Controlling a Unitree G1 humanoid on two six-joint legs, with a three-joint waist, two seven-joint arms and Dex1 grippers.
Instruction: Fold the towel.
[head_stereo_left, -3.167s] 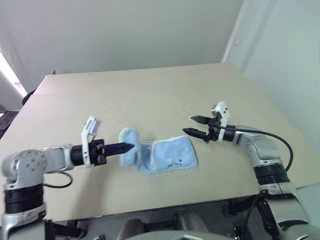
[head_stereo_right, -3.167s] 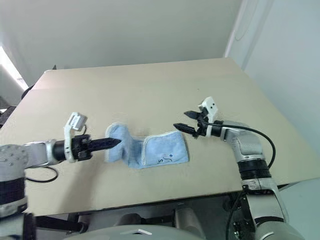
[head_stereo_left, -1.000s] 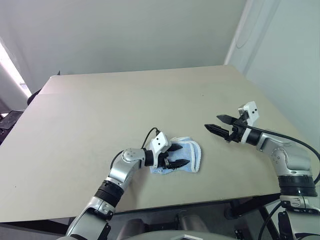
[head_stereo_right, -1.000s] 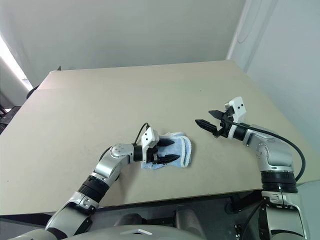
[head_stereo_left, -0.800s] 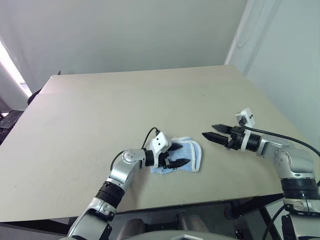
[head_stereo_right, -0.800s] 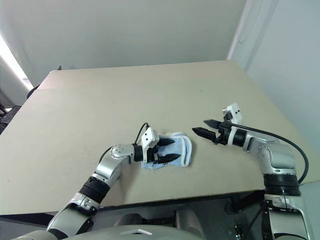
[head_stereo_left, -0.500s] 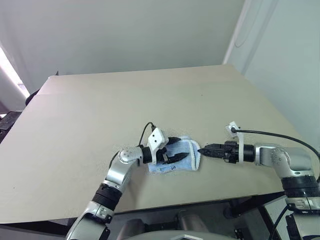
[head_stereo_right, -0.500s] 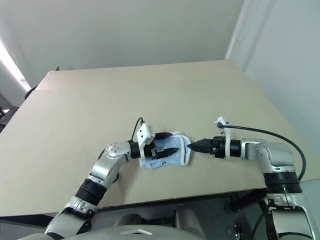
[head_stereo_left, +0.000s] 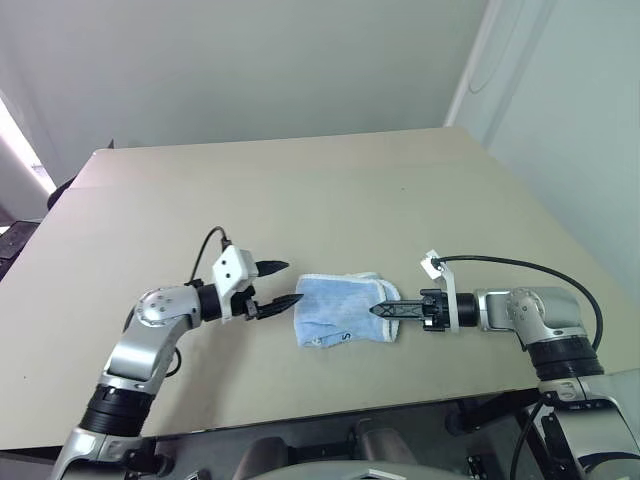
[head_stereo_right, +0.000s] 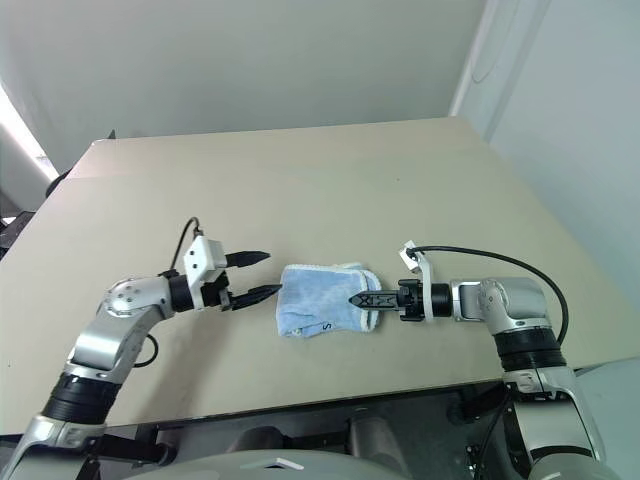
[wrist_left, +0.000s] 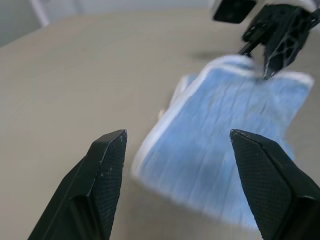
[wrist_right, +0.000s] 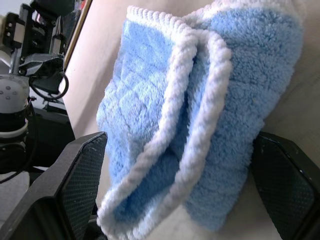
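The small light-blue terry towel with white stitched edging (head_stereo_left: 342, 310) lies folded on the beige table (head_stereo_left: 300, 200), between both grippers; the right gripper (head_stereo_left: 385, 309), fingers spread, reaches its edge; the left gripper (head_stereo_left: 282, 283), jaws apart, empty, sits just beside its opposite end.

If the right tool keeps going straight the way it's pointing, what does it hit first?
The folded towel: the right tool, open, already has its tips at the towel's near edge, so contact looks immediate, though depth is hard to judge.

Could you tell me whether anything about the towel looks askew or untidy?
Slightly. The towel lies folded on the table, but its layers don't line up: the white edges gape at the end beside the right gripper.
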